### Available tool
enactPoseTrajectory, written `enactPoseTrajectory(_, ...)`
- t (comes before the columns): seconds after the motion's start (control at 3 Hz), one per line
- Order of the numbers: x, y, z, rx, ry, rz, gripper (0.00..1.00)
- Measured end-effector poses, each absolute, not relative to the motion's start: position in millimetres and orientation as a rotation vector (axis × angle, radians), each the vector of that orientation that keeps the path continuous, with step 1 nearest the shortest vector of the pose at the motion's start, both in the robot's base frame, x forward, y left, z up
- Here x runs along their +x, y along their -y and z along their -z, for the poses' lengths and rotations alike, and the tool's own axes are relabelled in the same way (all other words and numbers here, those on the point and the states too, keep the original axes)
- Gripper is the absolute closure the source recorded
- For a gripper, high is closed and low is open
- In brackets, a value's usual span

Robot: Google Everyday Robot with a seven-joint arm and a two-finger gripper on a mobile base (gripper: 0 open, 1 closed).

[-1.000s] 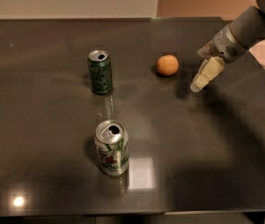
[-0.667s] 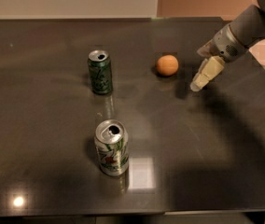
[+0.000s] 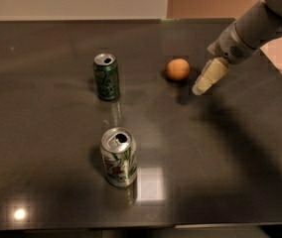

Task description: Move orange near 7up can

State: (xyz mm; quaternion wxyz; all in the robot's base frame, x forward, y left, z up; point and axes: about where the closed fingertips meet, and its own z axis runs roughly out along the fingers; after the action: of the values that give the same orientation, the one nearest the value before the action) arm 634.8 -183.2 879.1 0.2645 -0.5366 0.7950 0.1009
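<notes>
Gripper [image 3: 199, 89] is hanging low over the table [image 3: 240, 148]; it is released. Orange [image 3: 177, 69] is sitting just beside it, on its view-left; 7up can [image 3: 118, 156] is standing well apart, nearer the camera.

Dim, tabletop [image 3: 240, 148] glare, hand [image 3: 199, 89] shadow beside orange [image 3: 177, 69]

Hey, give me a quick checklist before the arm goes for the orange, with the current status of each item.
1. Orange lying free on the table: ok.
2. End effector around the orange: not ok, it is beside it, apart.
3. 7up can upright: ok.
4. Bare table next to the 7up can: ok.
5. Dark green can off the likely path: ok, probably.
</notes>
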Motion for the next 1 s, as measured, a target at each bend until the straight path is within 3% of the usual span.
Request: enactPoseTrajectory(1.0,648.4,140.4,-878.1,-1.416,-2.148,-0.248,0.0)
